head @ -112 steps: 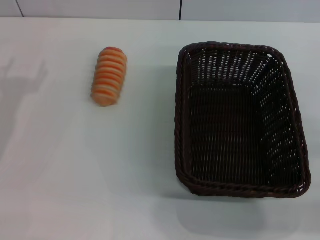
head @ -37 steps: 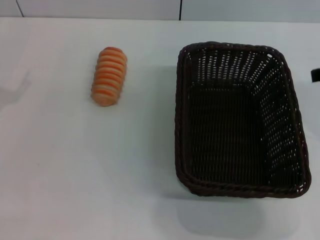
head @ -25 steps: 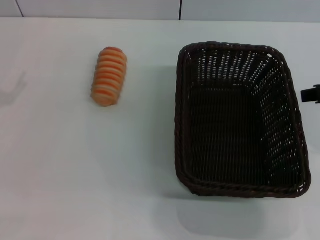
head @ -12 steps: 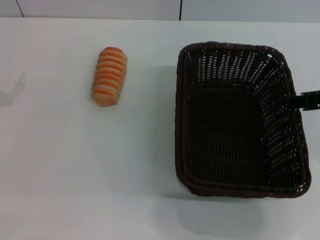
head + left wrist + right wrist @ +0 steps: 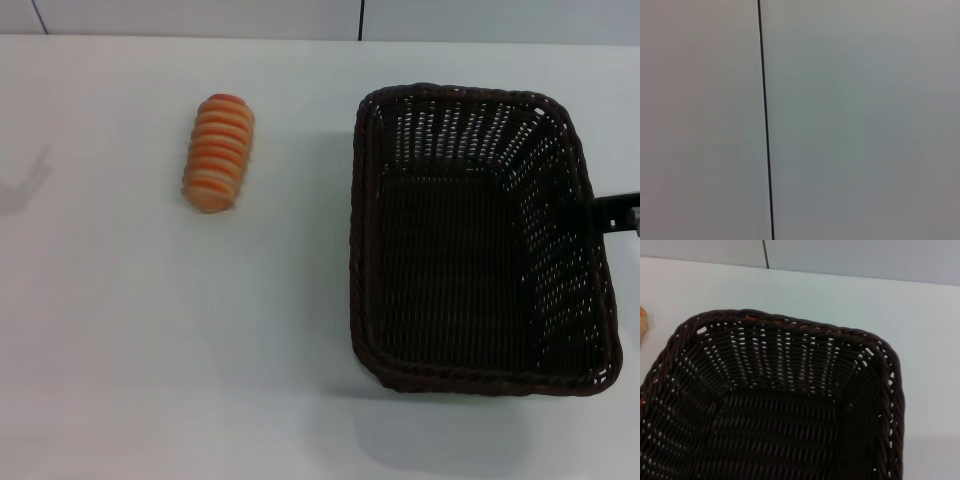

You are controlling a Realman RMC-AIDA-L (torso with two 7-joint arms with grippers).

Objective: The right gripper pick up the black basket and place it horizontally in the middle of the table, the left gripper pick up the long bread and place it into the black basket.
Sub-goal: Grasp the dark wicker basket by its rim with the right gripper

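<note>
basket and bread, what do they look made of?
Basket: dark brown-black woven wicker or a plastic imitation, can't tell which; braided rim, openwork sides letting light through, slight sheen. Bread: looks like a toy loaf, likely plastic or foam; smooth matte orange with even cream stripes, too regular for real bread. Both sit apart on the white table, a smooth, plain surface.

right gripper tip at black basket right rim, fingers' state unreadable; long bread well apart, left of basket on table.
</note>
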